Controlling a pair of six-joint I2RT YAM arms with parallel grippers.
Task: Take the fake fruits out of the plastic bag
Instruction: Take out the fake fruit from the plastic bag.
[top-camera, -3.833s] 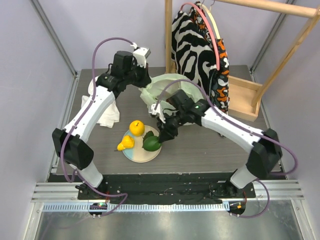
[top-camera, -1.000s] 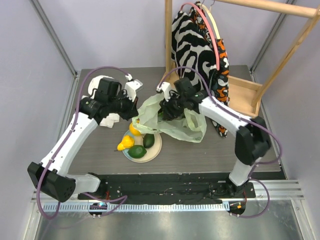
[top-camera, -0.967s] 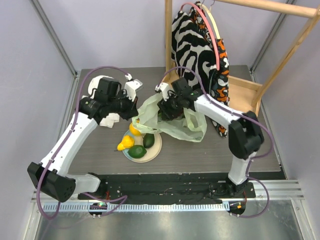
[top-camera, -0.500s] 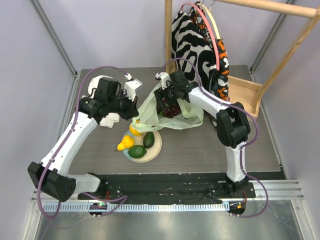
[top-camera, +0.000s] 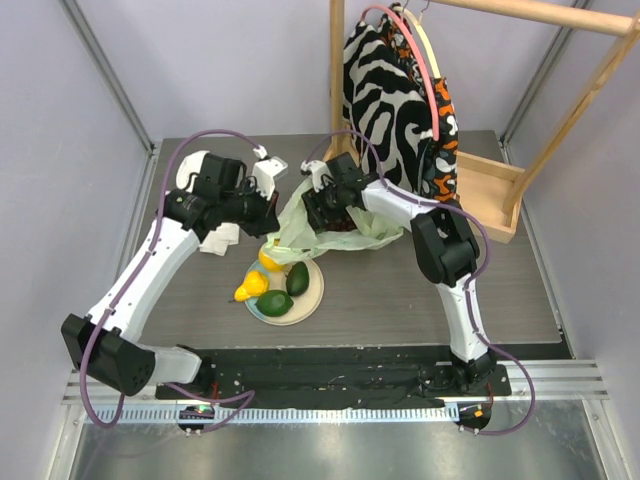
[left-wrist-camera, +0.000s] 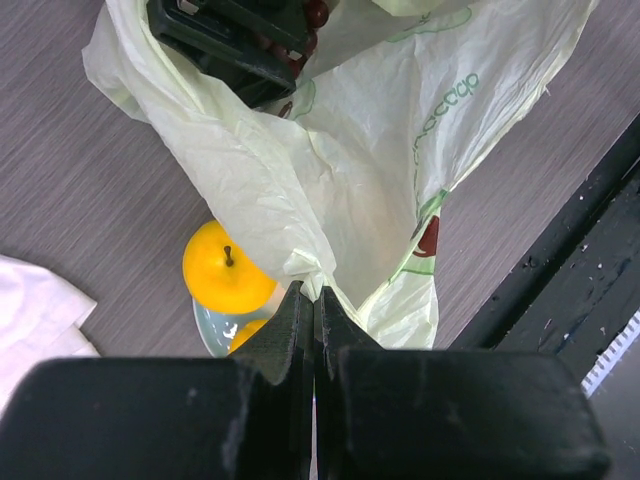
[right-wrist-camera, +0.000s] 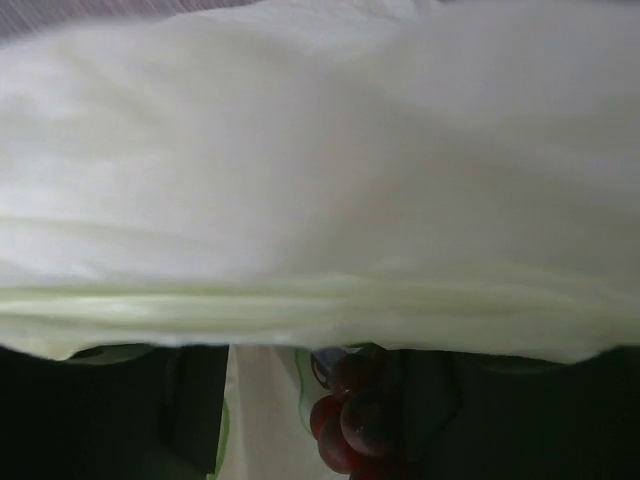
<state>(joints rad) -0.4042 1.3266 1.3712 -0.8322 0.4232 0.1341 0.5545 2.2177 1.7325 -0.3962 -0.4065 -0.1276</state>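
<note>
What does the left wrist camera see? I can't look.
The left gripper pinches a fold of the pale green plastic bag. A yellow round fruit sits on a plate beside it; up top, the right gripper has the grape bunch.

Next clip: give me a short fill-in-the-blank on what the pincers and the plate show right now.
1. The left pincer is ___ on a fold of the bag.
2. The plate holds ___ green avocados.
3. Between the fingers of the right pincer, its wrist view shows dark red ___.
Missing words: shut; two; grapes.
</note>
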